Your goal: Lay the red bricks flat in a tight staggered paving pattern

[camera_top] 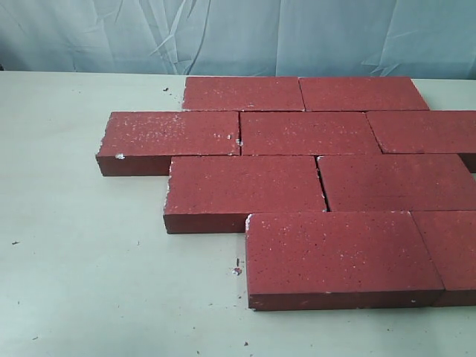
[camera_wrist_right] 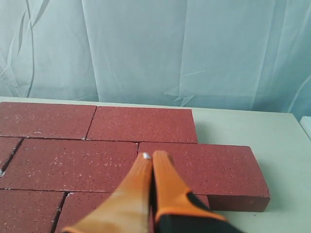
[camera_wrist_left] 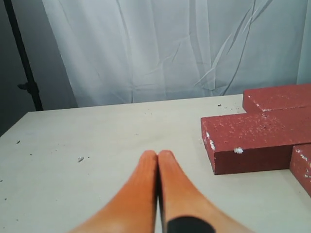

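Observation:
Several dark-red bricks (camera_top: 305, 132) lie flat on the pale table (camera_top: 82, 245) in four staggered rows, edges touching. The nearest brick (camera_top: 338, 256) sits at the front right; the leftmost one (camera_top: 171, 137) juts out in the second row. No gripper shows in the exterior view. In the left wrist view my left gripper (camera_wrist_left: 157, 155) is shut and empty over bare table, apart from a brick's end (camera_wrist_left: 252, 141). In the right wrist view my right gripper (camera_wrist_right: 153, 156) is shut and empty, hovering above the laid bricks (camera_wrist_right: 73, 165) near a seam.
A light blue-white curtain (camera_top: 238, 33) hangs behind the table. Small crumbs and specks (camera_top: 236, 269) dot the tabletop. A dark stand pole (camera_wrist_left: 22, 58) rises beyond the table's far left corner. Bare tabletop lies left and in front of the bricks.

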`<act>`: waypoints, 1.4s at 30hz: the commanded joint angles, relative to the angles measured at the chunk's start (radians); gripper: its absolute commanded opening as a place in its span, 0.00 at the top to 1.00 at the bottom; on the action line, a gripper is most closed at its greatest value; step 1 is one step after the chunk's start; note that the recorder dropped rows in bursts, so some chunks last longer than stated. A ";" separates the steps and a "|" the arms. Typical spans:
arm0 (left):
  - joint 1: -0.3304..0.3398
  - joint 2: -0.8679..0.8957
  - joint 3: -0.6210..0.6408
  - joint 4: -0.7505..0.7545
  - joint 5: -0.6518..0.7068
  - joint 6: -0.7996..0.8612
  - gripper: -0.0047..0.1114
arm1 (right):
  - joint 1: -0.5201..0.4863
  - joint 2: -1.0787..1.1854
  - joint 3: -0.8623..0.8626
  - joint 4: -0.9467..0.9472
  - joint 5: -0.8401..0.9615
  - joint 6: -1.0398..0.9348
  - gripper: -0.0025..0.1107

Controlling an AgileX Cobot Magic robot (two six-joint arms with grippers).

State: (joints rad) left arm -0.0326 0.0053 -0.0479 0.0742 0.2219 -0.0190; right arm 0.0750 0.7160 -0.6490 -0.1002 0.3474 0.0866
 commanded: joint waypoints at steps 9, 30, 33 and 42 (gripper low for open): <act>0.003 -0.005 0.048 -0.021 -0.022 -0.006 0.96 | -0.005 -0.002 0.004 -0.003 -0.014 -0.001 0.99; 0.003 -0.005 0.048 -0.047 0.007 -0.004 0.96 | -0.005 -0.002 0.004 -0.003 -0.014 -0.001 0.99; 0.003 -0.005 0.048 -0.047 0.007 -0.004 0.96 | -0.005 -0.002 0.004 -0.003 -0.014 0.000 0.99; 0.003 -0.005 0.048 -0.047 0.009 -0.004 0.96 | -0.005 -0.002 0.004 -0.003 -0.014 0.000 0.99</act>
State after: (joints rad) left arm -0.0326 0.0053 -0.0041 0.0331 0.2290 -0.0190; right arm 0.0750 0.7160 -0.6490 -0.1002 0.3474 0.0872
